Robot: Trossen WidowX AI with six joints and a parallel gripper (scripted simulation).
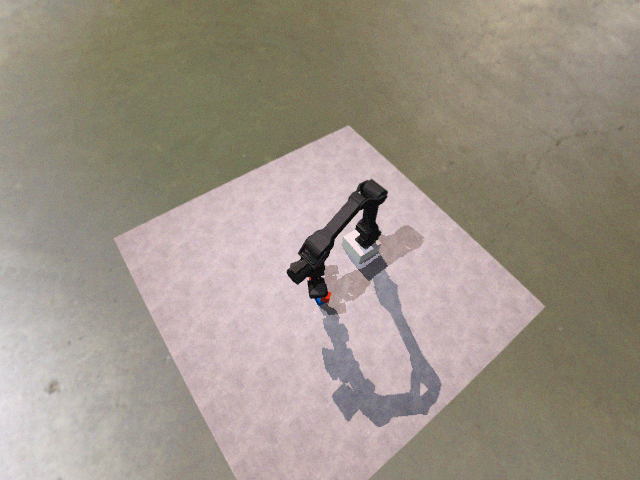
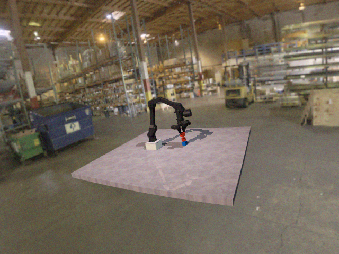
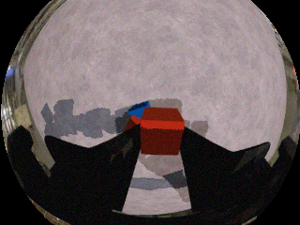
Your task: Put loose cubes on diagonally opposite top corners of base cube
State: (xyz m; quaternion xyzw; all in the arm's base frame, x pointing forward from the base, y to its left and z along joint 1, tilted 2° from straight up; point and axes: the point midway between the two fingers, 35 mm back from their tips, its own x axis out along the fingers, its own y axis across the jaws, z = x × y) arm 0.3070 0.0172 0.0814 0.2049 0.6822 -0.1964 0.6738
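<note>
From my console, the black parallel-jaw gripper point(image 2: 181, 132) is pinched on a small matte red cube point(image 3: 161, 130). The fingers stand at a middling width, one dark pad flat against each side face, and the cube sits level between them. The landmark I steer by is the small glossy blue base cube point(image 2: 185, 143), which rests on the mottled pinkish-grey slab point(image 2: 191, 169). A second red cube of the same size point(image 2: 183, 138) already sits on top of that base. In the exterior view the held cube hangs directly above the seated one, close over it. I cannot tell from there whether a gap remains between them.

The wrist view gives the relation that matters. A wedge of the blue base and a sliver of the seated red cube peek out past the upper left edge of the held cube. So the stack lies just beyond and slightly left of the fingers, not squarely beneath them. I judge that the coming move is a short sideways shift onto the base's free corner, diagonally opposite the seated cube, followed by a level descent that leaves a thin gap. Which corner is free I cannot make out, because the held cube hides it.

All three cubes are sharp-edged with flat faces and look rigid, so a corner clash would probably shove the seated cube rather than give. The arm's white square pedestal block point(image 2: 153, 145) stands well apart from the base.
</note>
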